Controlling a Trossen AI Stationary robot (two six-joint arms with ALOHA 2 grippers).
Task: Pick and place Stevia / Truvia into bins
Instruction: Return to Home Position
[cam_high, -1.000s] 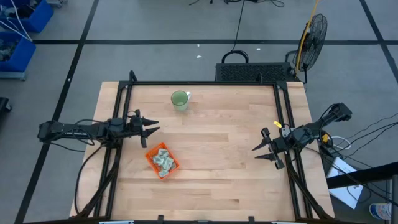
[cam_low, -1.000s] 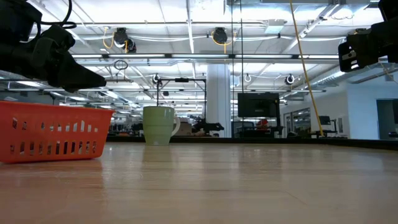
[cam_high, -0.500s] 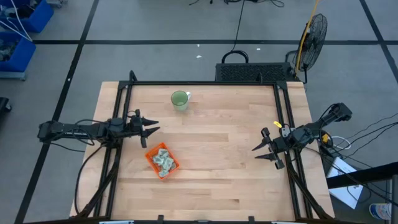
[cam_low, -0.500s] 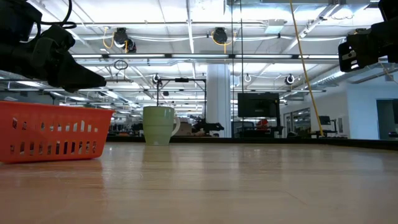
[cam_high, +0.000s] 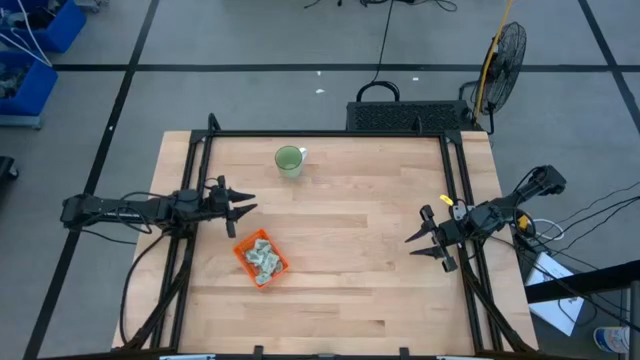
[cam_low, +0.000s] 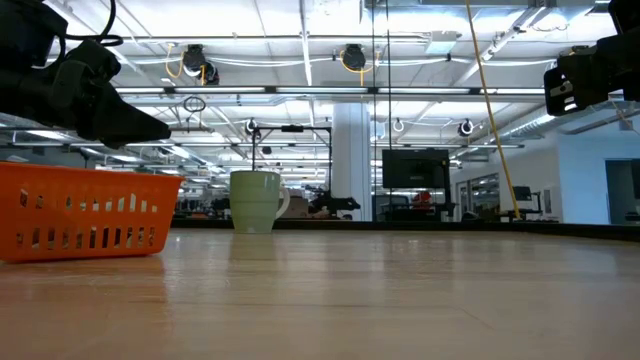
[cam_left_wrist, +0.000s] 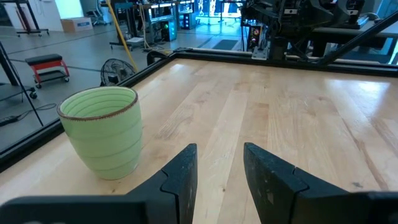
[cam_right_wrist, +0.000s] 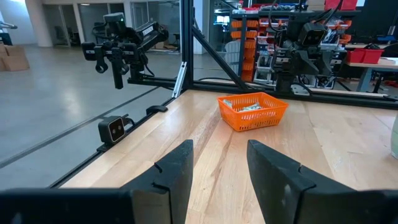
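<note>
From above: Stevia sachets heaped inside the orange tray on the table. Just beside the tray, the left gripper, fingers spread and empty. Well apart at the opposite edge, the right gripper, likewise spread and empty.

At table height: only the tray's wall, with the green cup behind.

Past the left wrist: fingers apart, cup beyond.

Past the right wrist: fingers apart, tray with sachets farther off.

Probably light, limp, slippery paper; best pinched gently at a raised edge or corner.
</note>
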